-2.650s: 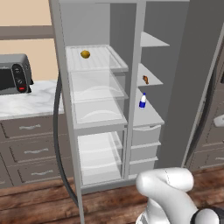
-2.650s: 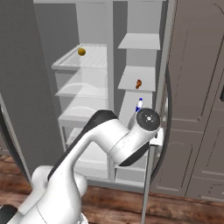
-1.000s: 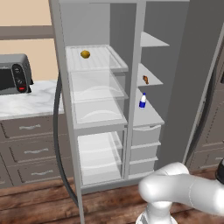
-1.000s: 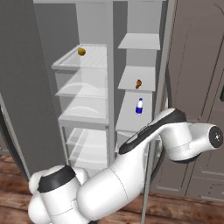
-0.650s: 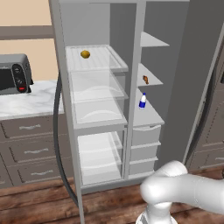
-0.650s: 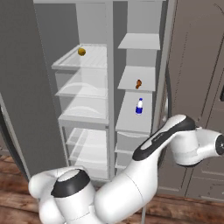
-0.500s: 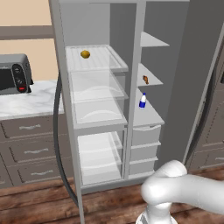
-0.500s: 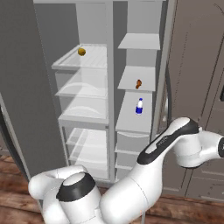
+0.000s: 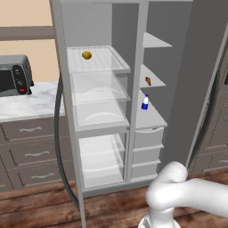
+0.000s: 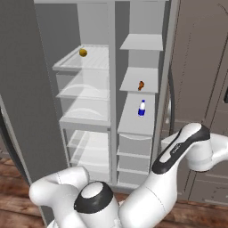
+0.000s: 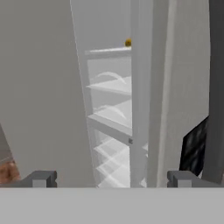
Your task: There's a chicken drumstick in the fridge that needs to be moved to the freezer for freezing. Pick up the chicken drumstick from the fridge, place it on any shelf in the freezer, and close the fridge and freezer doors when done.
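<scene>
At the far left a microwave [image 9: 13, 81] is seen on the marble surface [image 9: 26, 106]. Next to it the fridge [image 9: 100, 120] stands open, and a yellow ball [image 9: 87, 55] lies on its top glass shelf. To the right, in the narrower freezer [image 9: 149, 111], the drumstick [image 9: 148, 81] lies on the middle shelf [image 9: 153, 82] — in the right base view it is seen there too [image 10: 140, 85]. One shelf lower a small bottle [image 9: 145, 102] stands upright. The doors [image 10: 196, 67] are open. In the hand view the fingers [image 11: 43, 178] are spread wide apart, with nothing between them — the gripper [image 11: 110, 179] is pointed at the fridge shelves past the door edge.
</scene>
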